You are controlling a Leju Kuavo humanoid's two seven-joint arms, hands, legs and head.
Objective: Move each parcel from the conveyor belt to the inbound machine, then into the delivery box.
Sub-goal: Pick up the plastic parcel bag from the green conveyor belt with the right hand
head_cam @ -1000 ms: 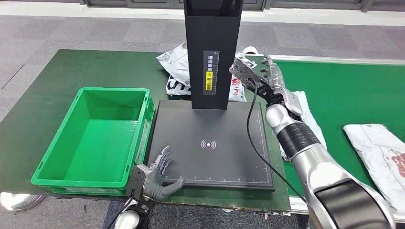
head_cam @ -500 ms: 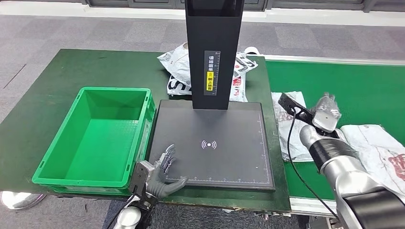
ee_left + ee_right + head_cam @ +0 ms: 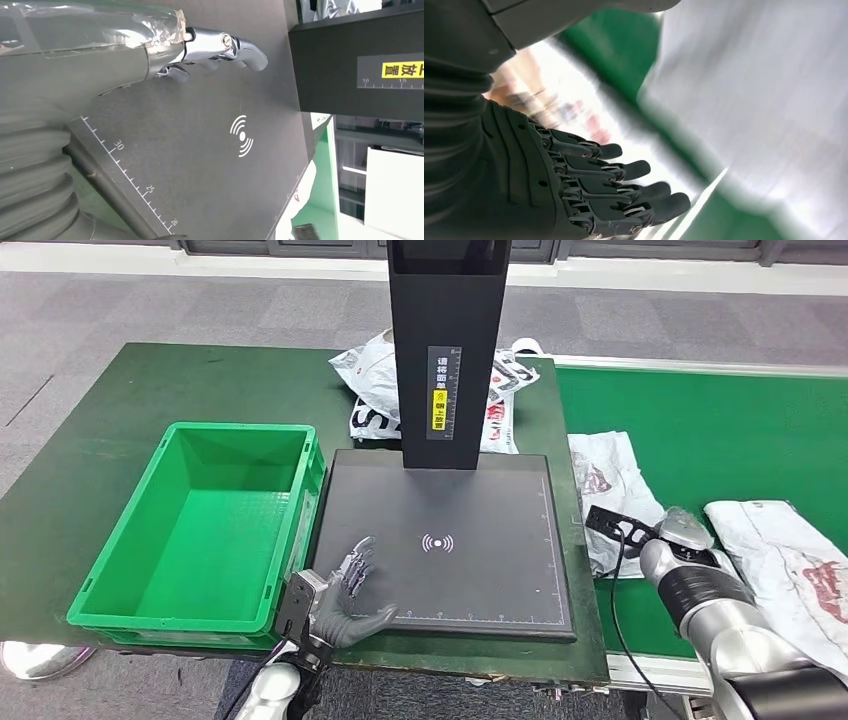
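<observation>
Hovering over the belt [image 3: 740,430], our right hand [image 3: 589,185] has fingers stretched flat and apart, nothing in them, just above a white parcel [image 3: 608,490] at the belt's near edge. Our left hand [image 3: 345,602] hovers spread and empty above the scanner pad [image 3: 440,540], beside the green box [image 3: 195,530].

A dark green surface [image 3: 120,410] fills the left and centre of the frame. On it, at lower left, sits a green crate [image 3: 200,530]; just right of that lies a black scanner pad [image 3: 450,540] with a black column [image 3: 447,350] rising from its far edge. Crumpled white bags [image 3: 365,390] lie behind the column. At the right runs a green conveyor belt [image 3: 720,430], carrying a white parcel [image 3: 610,495] at its left edge and another parcel [image 3: 790,560] at lower right.
</observation>
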